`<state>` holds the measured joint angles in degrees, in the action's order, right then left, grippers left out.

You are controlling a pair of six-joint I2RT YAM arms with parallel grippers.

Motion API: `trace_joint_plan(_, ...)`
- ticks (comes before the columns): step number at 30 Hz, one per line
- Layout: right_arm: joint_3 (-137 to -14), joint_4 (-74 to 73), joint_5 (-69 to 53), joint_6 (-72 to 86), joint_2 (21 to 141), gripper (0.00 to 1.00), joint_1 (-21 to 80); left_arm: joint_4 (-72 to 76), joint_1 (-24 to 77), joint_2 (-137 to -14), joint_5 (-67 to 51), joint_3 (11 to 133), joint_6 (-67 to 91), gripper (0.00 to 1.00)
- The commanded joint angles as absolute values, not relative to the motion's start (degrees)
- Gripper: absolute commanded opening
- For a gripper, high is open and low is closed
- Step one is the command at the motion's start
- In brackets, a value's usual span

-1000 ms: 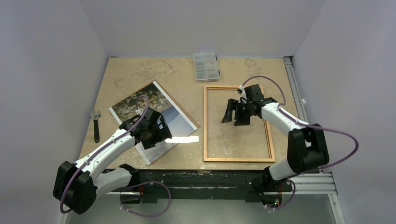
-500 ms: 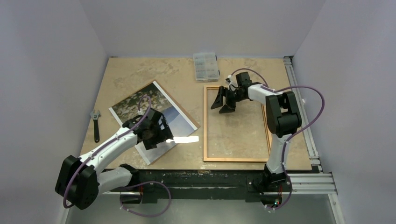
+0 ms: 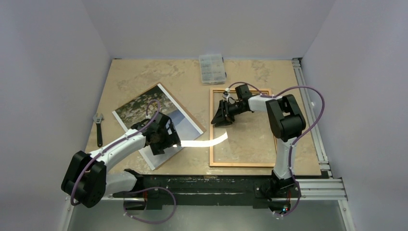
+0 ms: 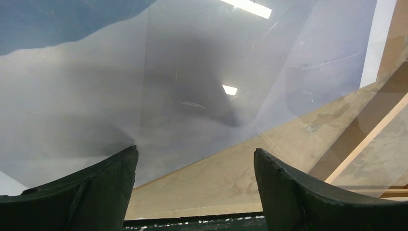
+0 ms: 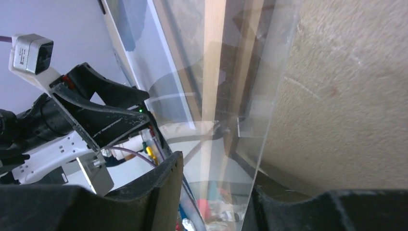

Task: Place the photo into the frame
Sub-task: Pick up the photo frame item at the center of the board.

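Observation:
The photo [image 3: 144, 103] lies face up on a brown backing board [image 3: 188, 114] at the table's left. It fills much of the left wrist view [image 4: 72, 82]. My left gripper [image 3: 166, 143] hovers open and empty over the photo's near right corner [image 4: 195, 150]. The frame [image 3: 245, 164] lies flat at the right. A clear pane shows as a bright curved glare band [image 3: 204, 142] between the photo and the frame. My right gripper [image 3: 219, 120] is closing at the frame's left rail. Its jaws straddle the pane's edge [image 5: 269, 120], and the pane rests against one finger [image 5: 298, 211].
A small clear compartment box [image 3: 212, 68] stands at the back, just beyond the frame. A wrench [image 3: 98, 129] lies at the table's left edge. Grey walls close in the table on three sides. A metal rail [image 3: 308, 103] runs along the right edge.
My right gripper has moved from the frame's middle to its left rail. The glare band has grown longer and now curves up toward that gripper. My left gripper has hardly moved.

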<state>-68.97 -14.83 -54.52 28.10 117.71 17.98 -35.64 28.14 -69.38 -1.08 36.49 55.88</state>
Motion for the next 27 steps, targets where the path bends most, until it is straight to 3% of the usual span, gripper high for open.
trace_joint_plan(1, -67.29, -11.13, -58.86, 30.53, 112.96, 0.36, 17.77, -33.06, 27.86, -69.75, -2.10, 35.77, 54.94, 0.87)
trace_joint_plan(6, -66.16, -11.72, -58.75, 30.30, 110.38, 0.28, 17.93, -32.91, 27.84, -69.98, -2.35, 35.77, 54.71, 0.86)
trace_joint_plan(17, -63.94, -14.21, -53.94, 29.34, 106.53, 0.26, 17.90, -33.54, 27.81, -69.58, -2.35, 35.90, 54.42, 0.86)
trace_joint_plan(23, -63.05, -15.39, -52.55, 29.07, 104.34, 0.02, 17.91, -35.03, 27.82, -67.59, -1.58, 36.66, 53.87, 0.86)
trace_joint_plan(27, -62.93, -17.65, -51.19, 28.67, 100.85, 0.00, 17.88, -36.29, 27.86, -64.06, -1.44, 37.71, 52.65, 0.86)
